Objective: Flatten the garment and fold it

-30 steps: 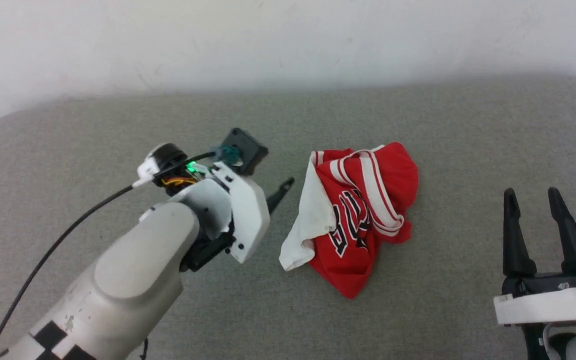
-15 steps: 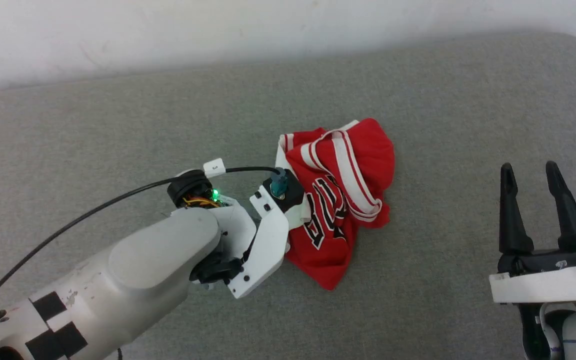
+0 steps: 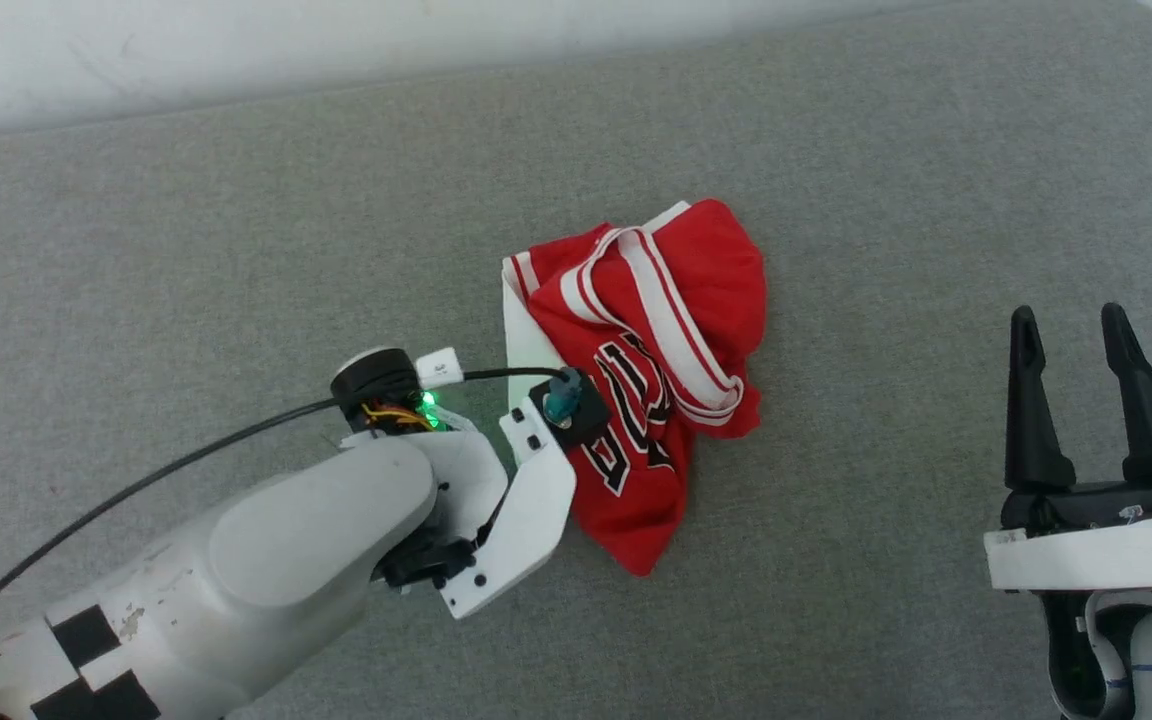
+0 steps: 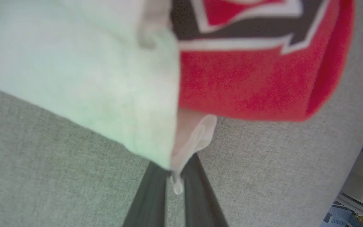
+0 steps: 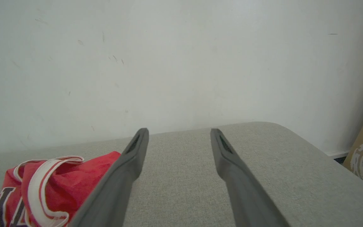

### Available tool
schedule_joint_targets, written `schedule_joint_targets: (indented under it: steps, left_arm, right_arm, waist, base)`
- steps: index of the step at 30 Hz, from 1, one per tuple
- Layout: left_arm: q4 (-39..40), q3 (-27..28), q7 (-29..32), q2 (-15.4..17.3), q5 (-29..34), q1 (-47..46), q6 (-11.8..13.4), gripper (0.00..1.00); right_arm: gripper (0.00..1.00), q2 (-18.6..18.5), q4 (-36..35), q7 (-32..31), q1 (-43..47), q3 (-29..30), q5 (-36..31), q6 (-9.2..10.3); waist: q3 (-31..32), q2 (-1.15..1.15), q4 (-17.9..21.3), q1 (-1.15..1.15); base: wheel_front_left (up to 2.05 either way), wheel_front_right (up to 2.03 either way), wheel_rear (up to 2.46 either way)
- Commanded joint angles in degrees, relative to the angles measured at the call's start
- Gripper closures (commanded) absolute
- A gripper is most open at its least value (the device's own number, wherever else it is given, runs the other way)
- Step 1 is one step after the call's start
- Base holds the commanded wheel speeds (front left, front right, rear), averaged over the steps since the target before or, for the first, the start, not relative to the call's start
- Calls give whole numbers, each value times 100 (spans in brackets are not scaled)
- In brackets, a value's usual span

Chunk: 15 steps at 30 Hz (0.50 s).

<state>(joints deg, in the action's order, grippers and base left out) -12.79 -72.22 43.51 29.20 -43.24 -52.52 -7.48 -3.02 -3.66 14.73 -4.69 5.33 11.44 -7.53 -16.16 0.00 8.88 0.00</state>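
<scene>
One garment [image 3: 651, 370] lies crumpled in a heap near the middle of the grey cloth-covered table [image 3: 186, 220], with its long axis running far to near. The left fingers [image 4: 150, 195] sit at its near-left edge, pinched together on a white fold of cloth; the heap lies far and right of them. The right fingers [image 3: 1028, 400] stand wide and empty, well apart to the right. Two arms are present; the left is nearer, so the spreading pull likely starts there.
</scene>
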Motion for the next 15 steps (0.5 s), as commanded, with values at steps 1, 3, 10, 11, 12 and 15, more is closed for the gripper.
schedule_joint_targets:
  steps: [1, 3, 10, 11, 12, 15]
  left_arm:
    - [-118, -113, -68, 46, -1, 126, -1, 100]
    - [-114, -113, -598, 120, -126, 68, -1, 100]
    - [-234, 346, -2263, 801, -451, 305, 107, 100]
    - [-229, 444, -2413, 923, -525, 406, 186, 100]
    - [-217, 543, -2561, 1044, -594, 508, 277, 100]
    - [-264, 778, -2947, 1418, -730, 833, 600, 100]
  right_arm:
    - [0, 14, -2, 27, -52, 4, 23, 4]
    - [0, 14, 14, 27, -15, 30, 18, 4]
    - [0, 14, 32, 27, 208, 88, -16, 4]
    - [0, 14, 31, 27, 234, 89, -24, 4]
    - [0, 14, 25, 27, 257, 97, -30, 4]
    - [0, 14, 11, 27, 289, 97, -53, 4]
  waist:
    - [88, 0, -83, 0]
    - [202, 0, -182, 0]
    - [618, 0, -535, 0]
    - [652, 0, -582, 0]
    - [673, 0, -631, 0]
    - [699, 0, -733, 0]
  base:
    - [0, 0, 0]
    - [0, 0, 0]
    - [0, 0, 0]
    - [0, 0, 0]
    - [0, 0, 0]
    - [0, 0, 0]
